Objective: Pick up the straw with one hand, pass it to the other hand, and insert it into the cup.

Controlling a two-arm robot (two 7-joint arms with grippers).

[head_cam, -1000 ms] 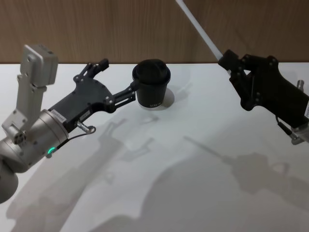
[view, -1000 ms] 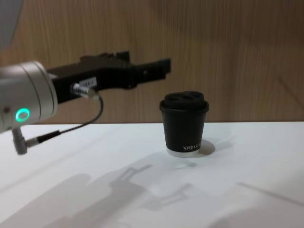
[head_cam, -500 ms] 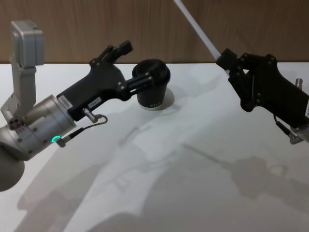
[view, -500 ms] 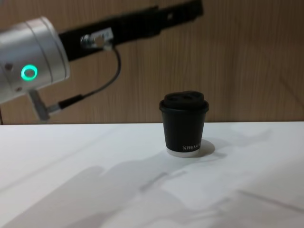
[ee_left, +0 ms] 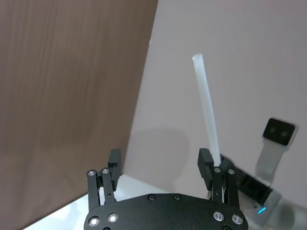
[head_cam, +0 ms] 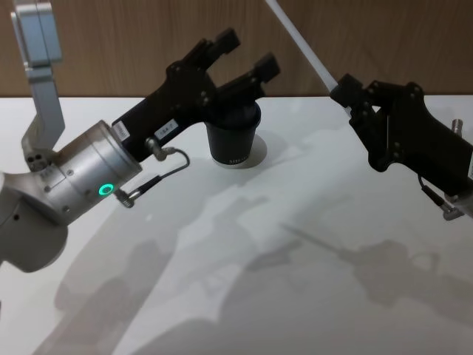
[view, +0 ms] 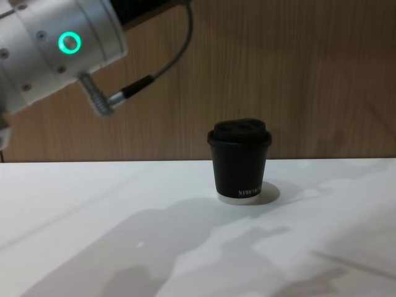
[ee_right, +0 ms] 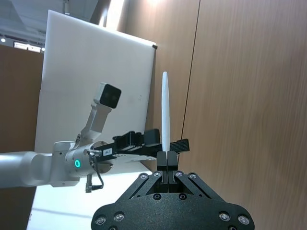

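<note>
Grips white straw [head_cam: 299,44] in closed right hand [head_cam: 346,92], right of lidded black cup [head_cam: 233,140]; holds left hand [head_cam: 247,53] wide open above it.

Thin white straw [head_cam: 299,38] juts far beyond the right gripper's [head_cam: 346,92] pinching fingertips; small black lidded paper cup [view: 240,162] stands upright below the left gripper's [head_cam: 247,53] spread fingers.
</note>
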